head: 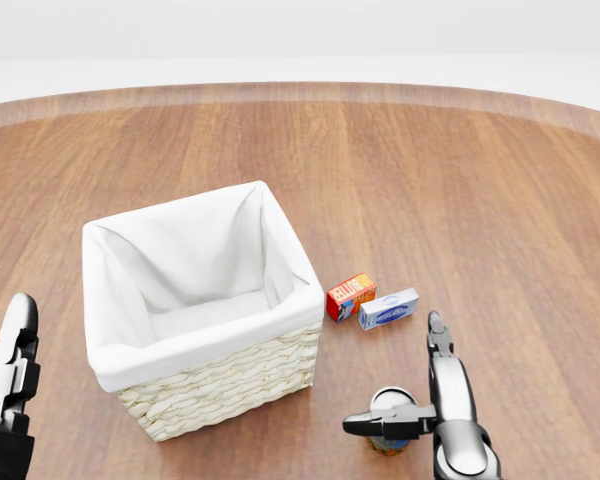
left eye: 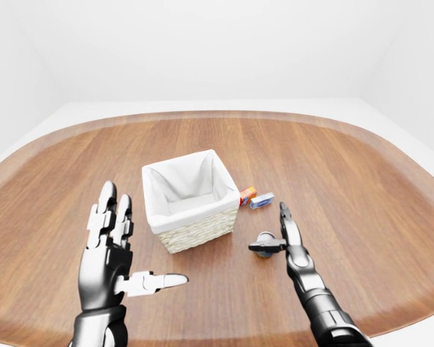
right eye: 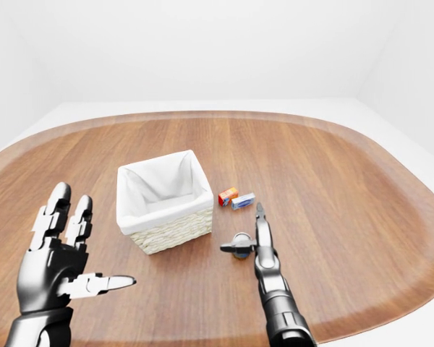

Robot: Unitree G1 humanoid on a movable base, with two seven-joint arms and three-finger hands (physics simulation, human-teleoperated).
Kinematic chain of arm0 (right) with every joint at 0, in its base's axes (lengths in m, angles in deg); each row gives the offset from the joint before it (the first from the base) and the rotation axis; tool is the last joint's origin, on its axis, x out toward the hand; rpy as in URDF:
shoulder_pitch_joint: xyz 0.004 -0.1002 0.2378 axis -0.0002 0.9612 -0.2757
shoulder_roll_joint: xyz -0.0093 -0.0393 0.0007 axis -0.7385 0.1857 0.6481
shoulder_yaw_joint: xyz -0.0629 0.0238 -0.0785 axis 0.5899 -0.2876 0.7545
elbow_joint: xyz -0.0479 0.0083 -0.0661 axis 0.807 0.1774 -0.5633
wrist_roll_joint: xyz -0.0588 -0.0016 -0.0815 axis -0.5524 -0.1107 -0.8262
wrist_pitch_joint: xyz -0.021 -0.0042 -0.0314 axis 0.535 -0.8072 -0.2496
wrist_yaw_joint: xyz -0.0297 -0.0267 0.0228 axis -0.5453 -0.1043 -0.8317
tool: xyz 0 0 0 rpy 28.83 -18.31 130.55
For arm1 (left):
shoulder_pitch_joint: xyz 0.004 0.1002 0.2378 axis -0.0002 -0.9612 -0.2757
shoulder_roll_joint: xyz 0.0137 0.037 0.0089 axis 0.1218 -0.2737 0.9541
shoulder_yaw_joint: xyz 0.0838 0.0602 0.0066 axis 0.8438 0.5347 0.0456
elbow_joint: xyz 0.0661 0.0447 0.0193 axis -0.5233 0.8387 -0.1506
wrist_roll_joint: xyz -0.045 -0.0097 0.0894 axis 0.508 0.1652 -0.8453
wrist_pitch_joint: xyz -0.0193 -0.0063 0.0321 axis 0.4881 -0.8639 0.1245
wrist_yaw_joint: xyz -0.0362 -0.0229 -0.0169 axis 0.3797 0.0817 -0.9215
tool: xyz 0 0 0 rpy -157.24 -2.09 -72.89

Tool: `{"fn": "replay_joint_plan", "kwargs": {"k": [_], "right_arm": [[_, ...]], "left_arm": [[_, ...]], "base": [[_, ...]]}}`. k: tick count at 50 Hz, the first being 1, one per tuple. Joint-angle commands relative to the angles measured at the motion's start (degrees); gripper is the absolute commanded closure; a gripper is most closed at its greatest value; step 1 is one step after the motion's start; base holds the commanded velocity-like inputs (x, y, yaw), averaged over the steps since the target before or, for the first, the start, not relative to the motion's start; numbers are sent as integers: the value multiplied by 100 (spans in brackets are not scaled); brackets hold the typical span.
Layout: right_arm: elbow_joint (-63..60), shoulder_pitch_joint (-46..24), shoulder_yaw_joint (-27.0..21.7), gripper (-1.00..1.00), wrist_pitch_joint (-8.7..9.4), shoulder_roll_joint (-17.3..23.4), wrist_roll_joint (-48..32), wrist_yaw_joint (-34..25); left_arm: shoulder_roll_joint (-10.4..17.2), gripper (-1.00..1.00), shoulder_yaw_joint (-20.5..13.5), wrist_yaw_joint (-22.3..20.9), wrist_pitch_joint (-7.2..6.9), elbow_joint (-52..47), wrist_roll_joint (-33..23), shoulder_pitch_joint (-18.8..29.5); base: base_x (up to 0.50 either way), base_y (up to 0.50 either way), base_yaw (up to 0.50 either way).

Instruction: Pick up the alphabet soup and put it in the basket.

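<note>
The right hand (head: 420, 395) reached up from the bottom edge of the head view on a dark, segmented forearm, its thumb spread. Two fingers (head: 438, 335) pointed straight away from the robot, pressed close together, while the thumb (head: 375, 424) stuck out sideways toward the view's left, at a right angle to them. Nothing was enclosed between thumb and fingers. The left hand (left eye: 112, 249) was raised at the lower left of the left-eye view, palm open, its two fingers (left eye: 105, 210) pointing upward side by side and its thumb (left eye: 159, 280) stretched out to the right, well apart from the fingers. Its wrist rose from the view's bottom edge.
</note>
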State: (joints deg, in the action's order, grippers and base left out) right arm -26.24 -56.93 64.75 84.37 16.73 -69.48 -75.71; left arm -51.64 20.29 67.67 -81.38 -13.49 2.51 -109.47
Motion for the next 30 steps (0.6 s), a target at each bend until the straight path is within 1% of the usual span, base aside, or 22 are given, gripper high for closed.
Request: {"fn": "replay_joint_plan", "kwargs": {"k": [1, 14, 30], "right_arm": [[1981, -753, 78, -100, 0, -12, -258, 299], [2185, -827, 89, -100, 0, -14, -280, 340], [2706, -1066, 60, -100, 0, -1, -308, 418]], "left_arm": [[4, -100, -68, -31, -74, -67, 68, 6], [-25, -100, -90, -62, -94, -64, 54, 26], [-49, -100, -96, -96, -68, -96, 65, -22]], "base": [[0, 0, 0], [0, 0, 0], [0, 0, 0]]}}
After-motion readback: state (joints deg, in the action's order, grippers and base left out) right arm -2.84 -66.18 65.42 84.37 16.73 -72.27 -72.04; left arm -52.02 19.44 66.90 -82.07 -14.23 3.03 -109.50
